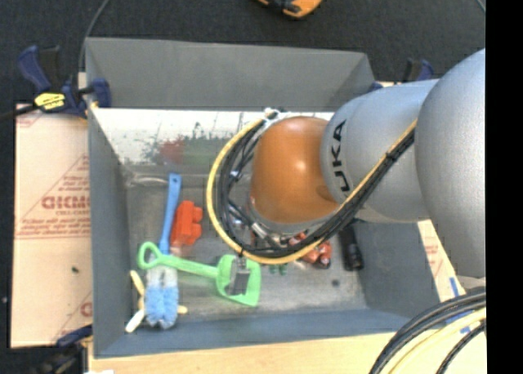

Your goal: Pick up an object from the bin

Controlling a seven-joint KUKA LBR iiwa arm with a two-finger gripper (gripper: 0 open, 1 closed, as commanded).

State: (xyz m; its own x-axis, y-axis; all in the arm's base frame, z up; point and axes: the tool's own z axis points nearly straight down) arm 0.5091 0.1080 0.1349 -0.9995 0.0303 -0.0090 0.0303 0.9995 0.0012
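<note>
From where I stand, the arm (pixel 409 152) leans in from the right, and its orange wrist cover (pixel 286 170) hangs over the middle of the bin (pixel 229 78). Below the cover, the dark tip of the jaws sits on the broad end of a green plastic scoop (pixel 255 289) near the front wall. I cannot tell whether the jaws are apart or together there.

The scoop's thin handle runs left to a loop, just beside a blue brush (pixel 161 299) with pale bristles. A blue stick (pixel 172 201) and an orange block (pixel 187 224) lie just behind the handle. A small red piece (pixel 317 256) and a black piece (pixel 350 247) sit off to the right.

If the scoop is the pick, I reckon the jaws should straddle a raised edge of that broad end rather than press on its flat. The lift should go straight up, so that the long handle swings clear of the brush and the stick without dragging them.
</note>
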